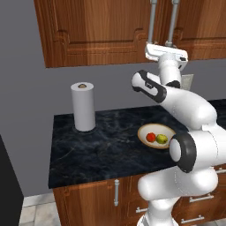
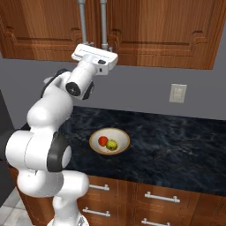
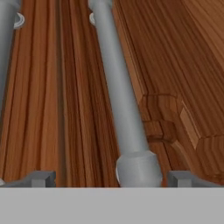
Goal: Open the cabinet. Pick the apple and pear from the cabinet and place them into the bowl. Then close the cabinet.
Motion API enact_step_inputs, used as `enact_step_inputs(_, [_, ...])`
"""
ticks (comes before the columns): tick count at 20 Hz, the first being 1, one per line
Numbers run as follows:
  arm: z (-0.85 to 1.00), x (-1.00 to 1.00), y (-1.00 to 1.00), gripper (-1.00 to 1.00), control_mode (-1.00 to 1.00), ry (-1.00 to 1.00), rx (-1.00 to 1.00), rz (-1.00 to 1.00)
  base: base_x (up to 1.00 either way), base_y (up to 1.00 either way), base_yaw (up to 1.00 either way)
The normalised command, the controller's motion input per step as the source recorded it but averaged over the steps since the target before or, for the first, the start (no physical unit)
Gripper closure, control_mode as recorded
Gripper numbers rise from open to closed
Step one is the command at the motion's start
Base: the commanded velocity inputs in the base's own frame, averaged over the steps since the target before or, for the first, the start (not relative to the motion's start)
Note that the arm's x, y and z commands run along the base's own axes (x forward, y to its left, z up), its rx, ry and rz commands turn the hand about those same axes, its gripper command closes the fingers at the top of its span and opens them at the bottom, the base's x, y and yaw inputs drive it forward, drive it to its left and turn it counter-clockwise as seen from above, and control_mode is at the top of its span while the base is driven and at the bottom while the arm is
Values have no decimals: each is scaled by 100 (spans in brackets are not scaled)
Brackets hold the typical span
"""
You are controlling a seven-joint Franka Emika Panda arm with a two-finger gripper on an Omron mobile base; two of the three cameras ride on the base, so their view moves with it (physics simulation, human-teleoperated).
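Both doors of the reddish-brown cabinet (image 1: 97,26) (image 2: 163,31) are shut. My gripper (image 3: 111,178) (image 1: 169,43) (image 2: 99,46) is raised to the lower ends of the two silver bar handles and stands open. The right door's handle (image 3: 120,96) (image 2: 103,22) runs between the fingertips (image 3: 42,177), touching neither; the left door's handle (image 3: 6,65) lies off to the side. On the counter below, the tan-rimmed bowl (image 1: 143,131) (image 2: 94,137) holds the red apple (image 1: 151,137) (image 2: 103,141) and the yellow-green pear (image 1: 162,139) (image 2: 111,144) side by side.
A white paper towel roll (image 1: 82,106) stands upright at the back left of the dark marble counter (image 1: 97,150). A wall outlet (image 2: 178,93) sits on the grey wall to the right. Lower drawers with short handles (image 2: 161,197) run beneath the counter.
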Motion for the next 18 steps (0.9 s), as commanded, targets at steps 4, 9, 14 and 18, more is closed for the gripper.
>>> enact_step_inputs(4, [-99,100,-8,-100,-100,46,0,4,0,0,0])
enact_step_inputs(9, [-36,6,-4,-100,-100,43,5,37,0,0,0])
enact_step_inputs(14, [-23,65,-30,-100,-100,39,8,39,0,0,0])
enact_step_inputs(18, [-61,100,-34,-100,-100,40,0,22,0,0,0])
